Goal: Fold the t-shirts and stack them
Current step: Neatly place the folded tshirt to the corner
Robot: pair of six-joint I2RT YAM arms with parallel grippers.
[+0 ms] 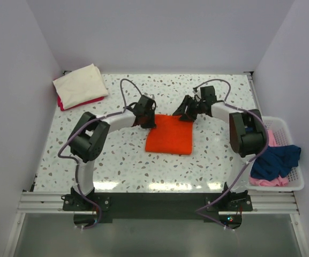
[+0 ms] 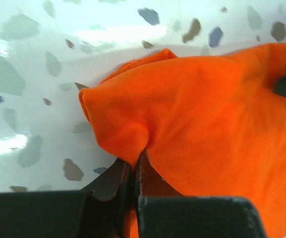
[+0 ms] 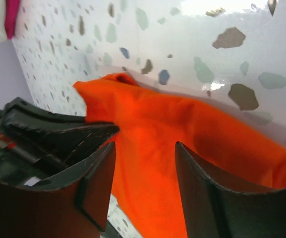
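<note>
Overhead view from behind, wrist views close, seemingly opposed, sharing orange t-shirt [image 2: 207, 124]

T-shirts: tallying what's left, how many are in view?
5: orange shirt mid-table; cream atop magenta at the far left corner; navy and pink in the basket, which may hide more.

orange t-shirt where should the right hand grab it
Its far right corner, coming down from above. The orange t-shirt lies flat as a folded rectangle, so only corners and edges can be pinched. The left hand is shut on the far left corner, and the right hand hangs open over the cloth.
</note>
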